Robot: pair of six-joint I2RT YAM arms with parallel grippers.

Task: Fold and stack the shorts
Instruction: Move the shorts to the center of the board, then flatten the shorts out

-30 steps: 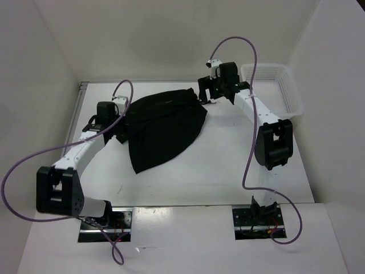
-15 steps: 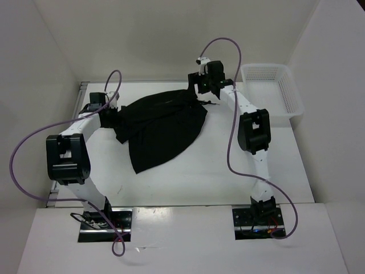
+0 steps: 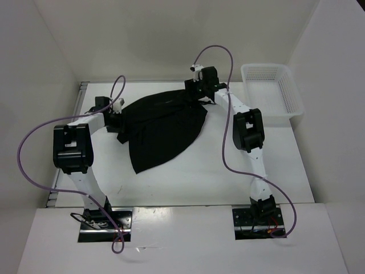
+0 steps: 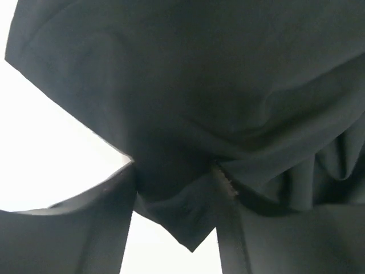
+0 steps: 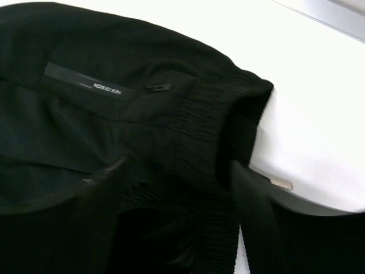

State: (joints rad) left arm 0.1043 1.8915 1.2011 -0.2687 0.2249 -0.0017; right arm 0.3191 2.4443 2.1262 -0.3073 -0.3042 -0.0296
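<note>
Overhead, black shorts (image 3: 162, 128) spread on white desk (image 3: 228, 171), left fingers (image 4: 174, 220) closing at its left edge, right fingers (image 5: 177, 220) closing over the ribbed waistband, basket (image 3: 272, 91) far right.

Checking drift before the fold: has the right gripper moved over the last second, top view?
Yes. The right gripper has shifted left, away from the white basket, along the far edge of the shorts, which lie about where they were.

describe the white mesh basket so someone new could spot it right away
Start at the white table and look to its far right corner, beside the wall. There sits a rectangular white plastic mesh basket, right of the right arm. Unlike the crumpled black fabric shorts mid-table, it is rigid, pale and perforated.
</note>
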